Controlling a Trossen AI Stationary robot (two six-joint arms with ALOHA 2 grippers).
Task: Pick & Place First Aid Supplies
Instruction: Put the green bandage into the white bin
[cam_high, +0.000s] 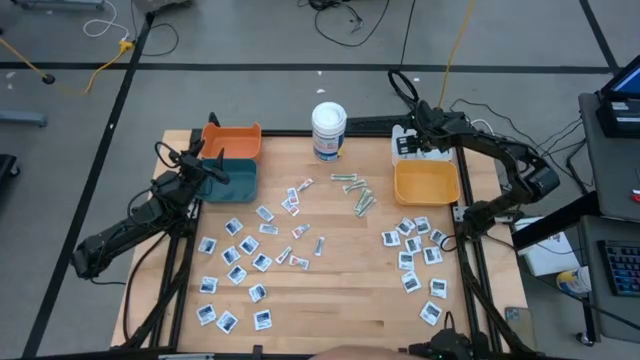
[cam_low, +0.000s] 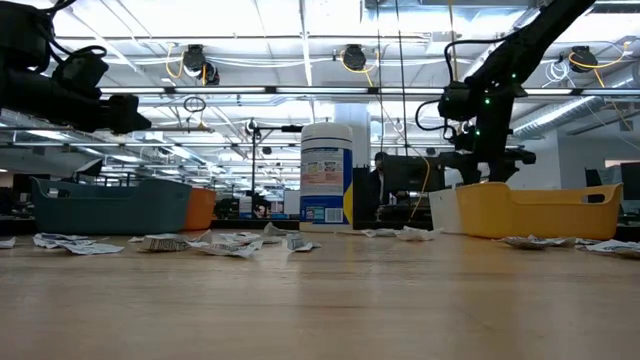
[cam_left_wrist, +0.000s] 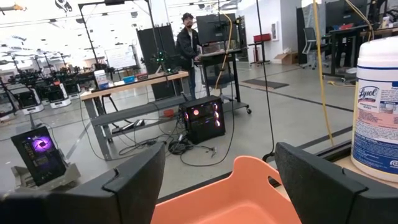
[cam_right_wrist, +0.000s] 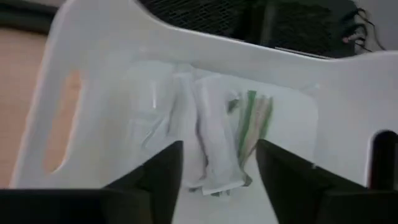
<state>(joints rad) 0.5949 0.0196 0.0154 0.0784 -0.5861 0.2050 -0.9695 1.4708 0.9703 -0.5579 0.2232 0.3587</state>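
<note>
Right gripper (cam_right_wrist: 219, 180): it is hanging over the white bin (cam_high: 408, 143) at the upper right of the overhead frame, just above the yellow bin (cam_high: 427, 182). Its two dark fingers (cam_right_wrist: 155, 180) are standing apart with nothing between them.
In the white bin: narrow whitish wrapped strips (cam_right_wrist: 211, 137) are lying in a small heap on its floor, one with a green-edged wrapper, directly below the spread fingers.
Left gripper (cam_high: 207, 168): it is hovering at the upper left of the table over the teal bin (cam_high: 236, 178), pointing toward the orange bin (cam_left_wrist: 239, 199). Its fingers (cam_left_wrist: 134, 186) are spread wide and gripping nothing.
First aid supplies (cam_high: 240, 262): most are lying loose on the wooden table (cam_high: 330, 300). Square white-and-blue sachets are scattered across the lower left, and a second cluster (cam_high: 418, 250) is sitting at the lower right below the yellow bin.
Centre of the table: a few narrow wrapped strips (cam_high: 358, 193) are lying near the middle, with small packets with red marks (cam_high: 296, 258) below them.
White tub (cam_high: 329, 131): it is standing upright at the top centre edge, between the orange bin and the white bin.
Room behind: a person (cam_left_wrist: 188, 46) is standing at a desk well beyond the table.
</note>
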